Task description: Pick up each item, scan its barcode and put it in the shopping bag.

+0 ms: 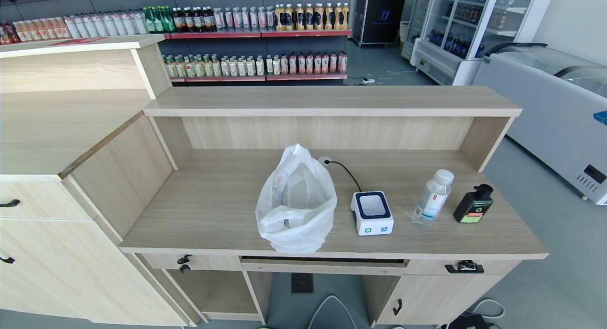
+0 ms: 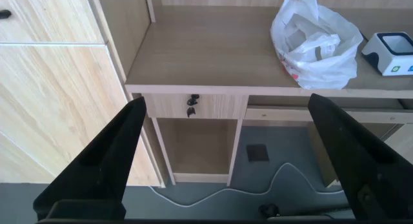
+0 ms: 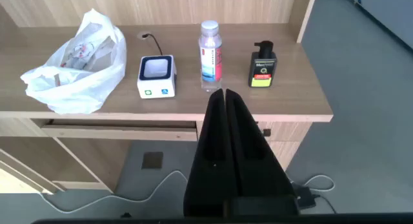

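Bottle (image 1: 432,196) with a white cap stands upright on the counter (image 1: 213,201), toward its right end, and a black pump bottle (image 1: 473,205) stands just beside it on the right, not touching. The scanner (image 1: 372,212), a white box with a dark-framed window on top, sits left of the bottle, its black cable (image 1: 344,170) running back across the counter. The bag (image 1: 296,201), white plastic with its mouth open upward, stands left of the scanner near the front edge. The left gripper (image 2: 228,101) is out in front of the counter, fingers spread wide and empty. The right gripper (image 3: 224,93) is also out in front, fingers pressed together on nothing.
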You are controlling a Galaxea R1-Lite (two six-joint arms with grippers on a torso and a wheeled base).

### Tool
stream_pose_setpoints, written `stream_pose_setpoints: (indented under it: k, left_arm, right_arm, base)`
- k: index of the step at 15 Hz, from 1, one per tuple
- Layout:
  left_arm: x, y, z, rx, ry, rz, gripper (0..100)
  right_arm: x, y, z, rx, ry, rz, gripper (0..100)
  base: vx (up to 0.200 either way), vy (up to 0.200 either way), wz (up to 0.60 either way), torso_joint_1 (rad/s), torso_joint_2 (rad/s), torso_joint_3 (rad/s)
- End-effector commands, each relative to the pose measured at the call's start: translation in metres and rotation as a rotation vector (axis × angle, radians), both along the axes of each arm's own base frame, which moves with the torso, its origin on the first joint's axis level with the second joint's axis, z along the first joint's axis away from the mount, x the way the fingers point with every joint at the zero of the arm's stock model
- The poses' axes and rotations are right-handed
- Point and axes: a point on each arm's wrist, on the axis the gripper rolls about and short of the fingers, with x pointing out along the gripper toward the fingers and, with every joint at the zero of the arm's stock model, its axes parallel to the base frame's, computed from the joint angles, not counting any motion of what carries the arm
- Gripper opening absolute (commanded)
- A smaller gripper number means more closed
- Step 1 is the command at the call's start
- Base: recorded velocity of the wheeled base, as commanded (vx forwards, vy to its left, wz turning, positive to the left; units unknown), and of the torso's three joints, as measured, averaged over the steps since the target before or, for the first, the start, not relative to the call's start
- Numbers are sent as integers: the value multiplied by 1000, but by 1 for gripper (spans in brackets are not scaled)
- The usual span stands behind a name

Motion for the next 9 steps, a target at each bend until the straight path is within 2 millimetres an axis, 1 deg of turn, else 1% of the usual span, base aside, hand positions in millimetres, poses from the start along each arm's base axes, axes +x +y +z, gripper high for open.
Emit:
stream_pose_setpoints:
  k: [1,3,4,5,6,7,8,9]
  left_arm:
    - [0,0,0,0,1,0,100]
    - [0,0,0,0,0,0,100]
    - [0,0,0,0,0,0,100]
    - [0,0,0,0,1,0,100]
    - [0,0,0,0,0,-1,100]
    - [0,0,0,0,1,0,100]
    - [0,0,0,0,0,-1,100]
    - [0,0,0,0,1,0,100]
  right_arm:
    - [73,2,72,-29,96,-1,0]
    - [92,2,66,-39,119,6,0]
    - [113,2,60,-36,159,9,100]
    - [129,1,52,-23,210,-9,100]
    - [137,-1,50,-13,226,-26,100]
    - [171,-5,36,1,279,-28,100]
    - [192,-6,28,3,279,-19,100]
    - [207,-7,17,6,287,-2,100]
  base:
    - [0,0,0,0,0,0]
    - [0,0,0,0,0,0]
    - [0,0,0,0,0,0]
    - [0,0,0,0,0,0]
    - [0,0,0,0,0,0]
    - [0,0,0,0,0,0]
    - [0,0,0,0,0,0]
    - [0,0,0,0,0,0]
